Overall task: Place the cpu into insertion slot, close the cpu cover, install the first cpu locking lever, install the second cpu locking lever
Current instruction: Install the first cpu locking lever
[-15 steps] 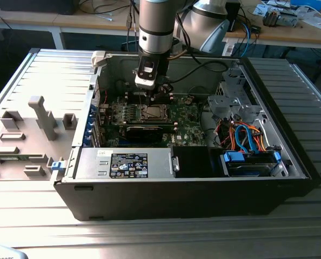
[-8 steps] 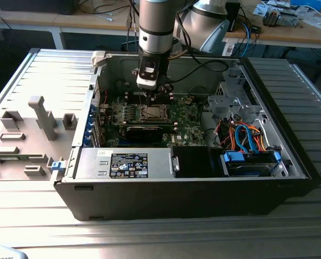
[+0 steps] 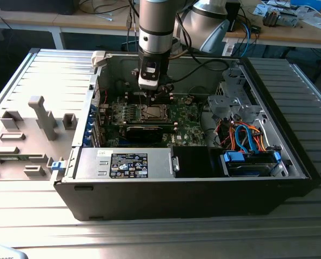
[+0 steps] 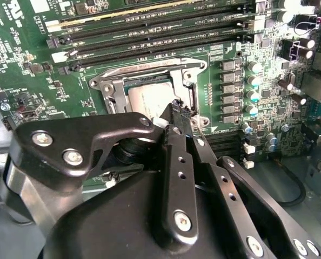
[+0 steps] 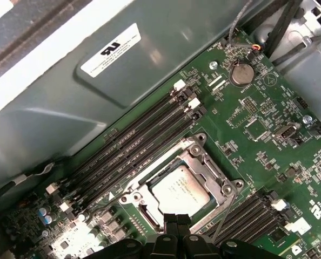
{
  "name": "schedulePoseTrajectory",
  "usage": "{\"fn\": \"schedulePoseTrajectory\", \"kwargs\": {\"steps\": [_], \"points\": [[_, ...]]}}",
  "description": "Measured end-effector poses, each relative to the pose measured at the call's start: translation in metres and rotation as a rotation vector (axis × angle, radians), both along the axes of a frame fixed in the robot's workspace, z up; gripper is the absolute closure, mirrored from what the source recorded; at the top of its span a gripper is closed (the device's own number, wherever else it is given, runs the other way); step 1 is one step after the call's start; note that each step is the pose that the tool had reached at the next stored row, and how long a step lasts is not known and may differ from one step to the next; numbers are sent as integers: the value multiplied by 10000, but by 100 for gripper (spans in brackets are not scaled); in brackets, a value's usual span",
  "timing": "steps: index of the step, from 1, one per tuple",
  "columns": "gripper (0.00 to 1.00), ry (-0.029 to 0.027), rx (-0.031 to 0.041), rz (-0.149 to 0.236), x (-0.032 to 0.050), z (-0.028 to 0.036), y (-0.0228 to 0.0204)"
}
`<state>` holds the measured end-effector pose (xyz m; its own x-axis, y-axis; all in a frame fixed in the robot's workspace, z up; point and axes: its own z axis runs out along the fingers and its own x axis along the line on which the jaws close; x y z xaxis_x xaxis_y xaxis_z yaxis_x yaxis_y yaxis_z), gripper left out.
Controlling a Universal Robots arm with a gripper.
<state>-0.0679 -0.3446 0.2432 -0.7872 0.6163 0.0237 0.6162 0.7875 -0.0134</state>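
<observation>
Inside open computer case (image 3: 268, 108), pincer (image 5: 176, 220) hovers just above cpu (image 5: 179, 189) seated in insertion slot (image 5: 225, 189), fingers pressed together, holding nothing; cpu cover (image 5: 195, 156) lies flat around chip.

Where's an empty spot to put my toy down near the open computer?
The ribbed grey metal table is bare on the exterior view's right of the black computer case, and in front of it. On the left, grey plastic blocks crowd the table. Inside, the green motherboard, the orange and blue cables and the gripper leave little room.
</observation>
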Motion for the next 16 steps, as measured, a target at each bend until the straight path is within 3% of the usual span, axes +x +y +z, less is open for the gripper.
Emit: {"fn": "schedulePoseTrajectory", "kwargs": {"steps": [16], "points": [[89, 0, 0, 738, 0, 0, 0]]}}
